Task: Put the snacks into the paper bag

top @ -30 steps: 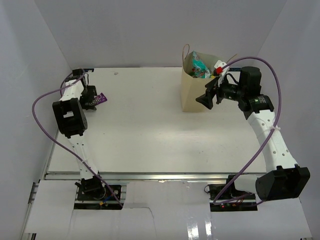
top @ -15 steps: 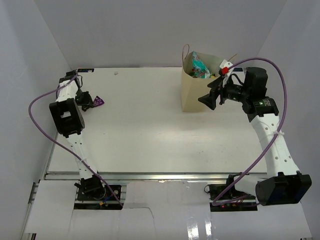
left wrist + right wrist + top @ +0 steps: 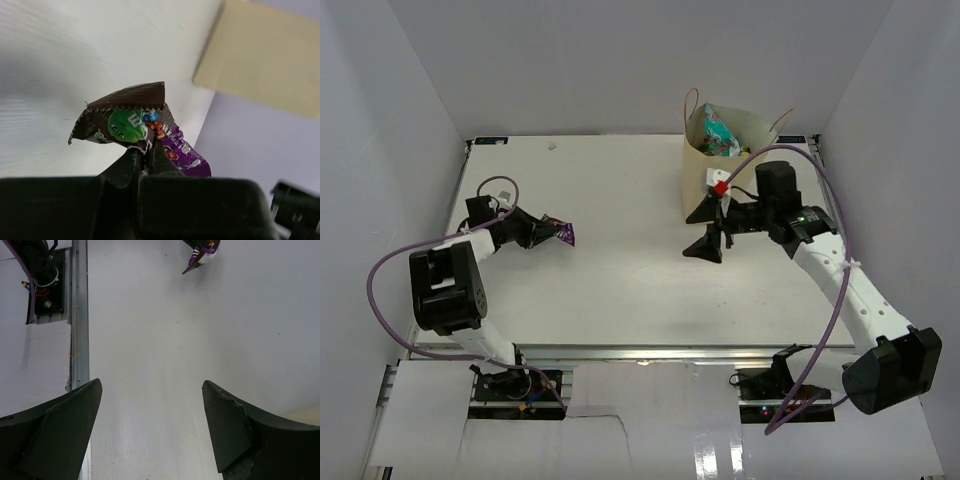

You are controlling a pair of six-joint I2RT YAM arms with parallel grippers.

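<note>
Left jaws swung inward, pinching the purple packet (image 3: 558, 232); right jaws dropped in front of the paper bag (image 3: 696, 170), spread wide, empty.

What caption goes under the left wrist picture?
Left gripper pinches a snack packet, paper bag beyond.

Open table (image 3: 620, 275) toward paper bag (image 3: 695, 180), right claw (image 3: 705, 240) apparently just before it.

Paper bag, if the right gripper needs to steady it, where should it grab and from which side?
Probably the top rim of the paper bag, on its near wall, coming down from above. It stands upright with the mouth open, so that thin free edge fits between the jaws of the open right gripper.
</note>
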